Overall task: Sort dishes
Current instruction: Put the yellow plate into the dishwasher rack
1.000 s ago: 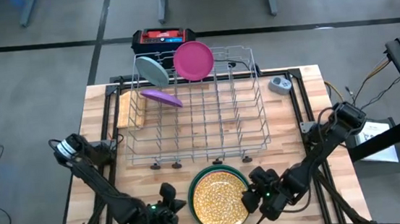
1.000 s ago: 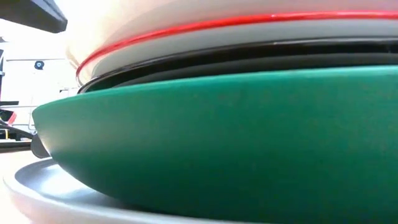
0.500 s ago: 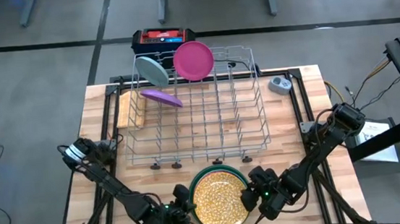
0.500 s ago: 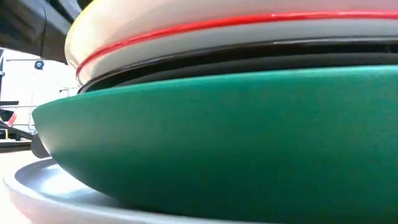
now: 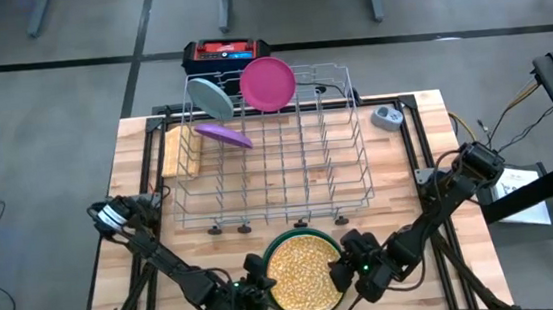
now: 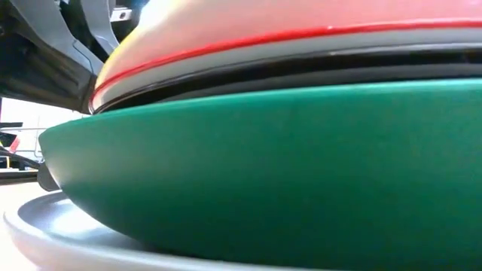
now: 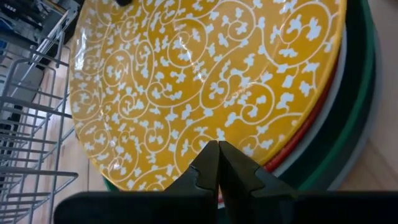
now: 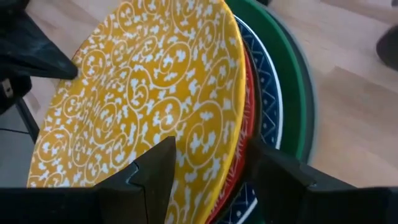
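High view, left to right: left gripper at the table's near edge, just beside the left rim of a stack of plates, fingers pressed together with the tips at the top plate's edge, as seen in the left wrist view. Stack at the near middle of the table, topped by a yellow patterned plate, a green plate showing as a rim around it. Right gripper at the stack's right rim, fingers spread either side of the yellow plate's edge in the right wrist view; contact not certain. Under the yellow plate in that view: a red-rimmed plate, then a blue patterned plate, then the green one.

Behind the stack, a silver wire dish rack across the middle of the table. At its far left end, a pale blue plate on edge and a purple plate leaning low; just right of them a pink plate upright

Low view: filled by the stack's edge, green plate above a grey plate at the bottom
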Controlling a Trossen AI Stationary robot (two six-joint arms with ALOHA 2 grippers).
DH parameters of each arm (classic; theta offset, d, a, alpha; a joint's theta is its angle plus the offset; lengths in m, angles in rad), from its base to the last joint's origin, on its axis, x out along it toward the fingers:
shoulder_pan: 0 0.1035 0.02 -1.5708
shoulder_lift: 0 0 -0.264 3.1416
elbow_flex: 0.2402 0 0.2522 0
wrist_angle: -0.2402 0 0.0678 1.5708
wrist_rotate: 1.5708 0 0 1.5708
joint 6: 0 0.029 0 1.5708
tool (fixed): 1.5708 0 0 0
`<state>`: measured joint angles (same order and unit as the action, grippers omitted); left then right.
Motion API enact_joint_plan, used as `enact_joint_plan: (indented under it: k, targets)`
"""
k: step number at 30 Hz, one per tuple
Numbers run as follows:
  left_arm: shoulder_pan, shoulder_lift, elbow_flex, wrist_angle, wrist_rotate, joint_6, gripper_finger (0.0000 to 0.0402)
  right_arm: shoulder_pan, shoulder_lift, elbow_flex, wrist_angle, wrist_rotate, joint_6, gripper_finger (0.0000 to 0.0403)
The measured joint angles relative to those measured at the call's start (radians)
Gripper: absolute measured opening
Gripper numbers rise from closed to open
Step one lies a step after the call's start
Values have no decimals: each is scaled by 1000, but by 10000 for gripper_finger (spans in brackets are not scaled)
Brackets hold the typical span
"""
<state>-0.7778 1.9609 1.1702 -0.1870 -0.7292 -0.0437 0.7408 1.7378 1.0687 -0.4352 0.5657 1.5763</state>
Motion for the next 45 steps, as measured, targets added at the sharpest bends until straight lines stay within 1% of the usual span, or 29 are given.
enact_joint_plan:
  k: [6,10,13,17,19,35,39,45]
  targets:
    - [6,1,0,1,13,0,0,-25,0,0,15,14,-34,169]
    - [13,2,0,2,12,0,0,-38,-1,0,34,16,-72,147]
    - [14,2,-1,7,11,1,0,-45,-1,0,31,17,-93,108]
    - [13,3,-2,18,12,1,0,-48,-7,0,39,66,-96,34]
    - [13,3,-2,27,13,0,0,-48,-10,6,48,83,-104,14]
    - [2,-9,27,31,14,9,0,-27,-75,7,23,167,-188,1]
    - [-13,-48,27,31,13,16,0,-23,-84,7,28,174,-212,0]
    - [-51,-147,28,36,7,76,0,-12,-111,6,47,208,-276,1]
